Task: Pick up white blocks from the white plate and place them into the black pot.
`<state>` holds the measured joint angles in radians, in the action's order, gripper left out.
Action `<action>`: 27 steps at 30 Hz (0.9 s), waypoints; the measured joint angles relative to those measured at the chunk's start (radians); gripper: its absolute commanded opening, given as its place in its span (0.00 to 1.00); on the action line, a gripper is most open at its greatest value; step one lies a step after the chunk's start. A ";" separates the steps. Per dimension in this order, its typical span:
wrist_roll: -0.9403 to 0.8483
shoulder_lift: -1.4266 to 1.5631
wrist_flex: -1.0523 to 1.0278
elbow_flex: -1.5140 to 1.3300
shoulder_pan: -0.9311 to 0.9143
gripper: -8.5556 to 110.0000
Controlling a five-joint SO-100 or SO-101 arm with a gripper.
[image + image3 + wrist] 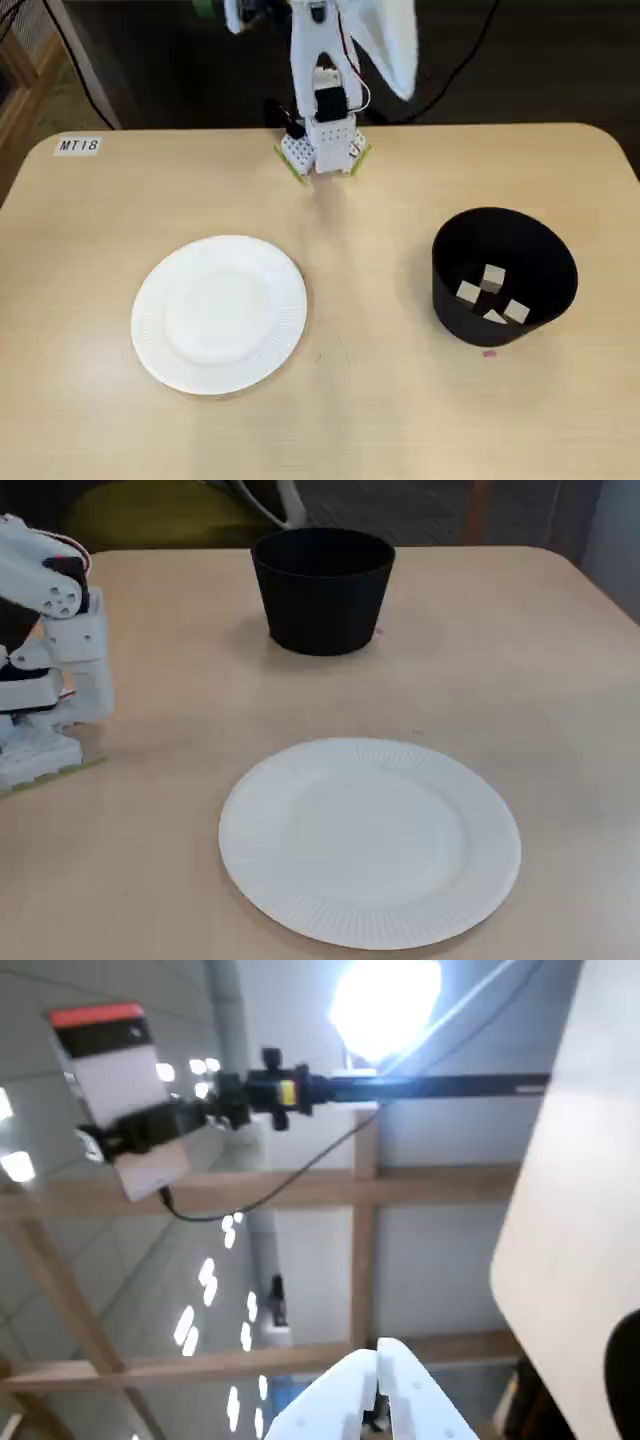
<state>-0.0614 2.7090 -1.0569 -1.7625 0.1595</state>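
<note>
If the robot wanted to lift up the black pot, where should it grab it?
Probably by the rim, coming straight down from above. The matte black round pot stands upright with its mouth open, and its body looks too wide for the small two-finger gripper, so pinching one thin wall seems best. The cream cubes lie at the bottom, out of the way.

Gripper [378, 1360] closed, empty, pointing roughly sideways

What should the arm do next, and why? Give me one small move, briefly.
Probably lower and fold back to rest. The white plate is bare in both fixed views, and four white blocks already lie inside the black pot. The gripper points roughly sideways, its fingers together with nothing between them. The job looks finished.
</note>
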 measured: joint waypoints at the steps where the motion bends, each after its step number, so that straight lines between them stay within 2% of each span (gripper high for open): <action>1: 0.000 0.075 0.015 -0.092 -0.005 0.05; 7: -0.015 0.359 0.087 -0.609 -0.046 0.05; 12: -0.040 0.505 0.103 -0.922 -0.071 0.05; 22: -0.077 0.538 0.057 -1.212 -0.115 0.05; 27: -0.077 0.540 0.034 -1.232 -0.129 0.05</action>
<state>-0.1381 3.2490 -1.0232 -2.9943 0.0307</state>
